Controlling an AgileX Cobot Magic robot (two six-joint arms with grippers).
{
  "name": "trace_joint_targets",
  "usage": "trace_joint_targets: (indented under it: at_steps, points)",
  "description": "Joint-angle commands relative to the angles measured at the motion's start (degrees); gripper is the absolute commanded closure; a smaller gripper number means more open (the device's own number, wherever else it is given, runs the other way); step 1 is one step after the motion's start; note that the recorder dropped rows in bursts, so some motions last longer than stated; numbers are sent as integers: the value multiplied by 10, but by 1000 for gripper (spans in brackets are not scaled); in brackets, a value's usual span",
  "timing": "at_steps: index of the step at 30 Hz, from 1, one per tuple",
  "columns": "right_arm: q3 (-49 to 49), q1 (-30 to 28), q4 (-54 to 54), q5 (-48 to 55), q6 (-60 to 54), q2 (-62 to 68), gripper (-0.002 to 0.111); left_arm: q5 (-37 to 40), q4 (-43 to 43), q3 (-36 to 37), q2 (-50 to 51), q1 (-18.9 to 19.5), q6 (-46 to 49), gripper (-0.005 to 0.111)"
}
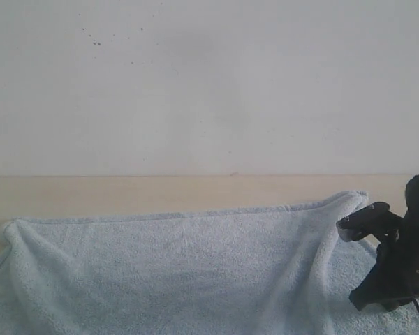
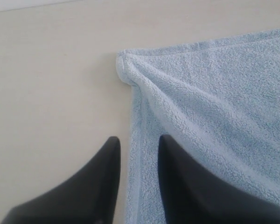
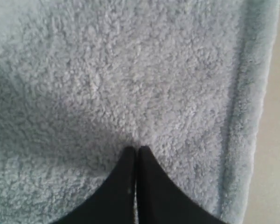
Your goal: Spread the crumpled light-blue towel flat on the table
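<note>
On the table (image 1: 126, 192), rumpled towel (image 1: 181, 272)

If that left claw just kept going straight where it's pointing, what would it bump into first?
Most likely the towel: its hemmed edge runs between the left gripper's open fingers, and its curled corner lies straight ahead. How high the gripper hangs over it is hard to tell.

A: Does the whole towel (image 1: 195, 272) show in the exterior view?
B: No. Its near part runs off the bottom edge, and the right arm (image 1: 405, 251) is cut by the side edge.
A: Is cloth caught in the right gripper (image 3: 136, 150)?
B: Can't tell; its tips sit pressed together on the pile.
</note>
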Motion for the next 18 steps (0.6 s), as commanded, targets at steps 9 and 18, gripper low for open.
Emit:
trace_joint_targets:
  at_steps: [9, 18]
  points:
    - [107, -3, -130, 23, 184, -8, 108, -3, -7, 2, -8, -3, 5, 79]
    - [242, -3, -288, 26, 431, -89, 108, -17, -26, 2, -8, -3, 10, 79]
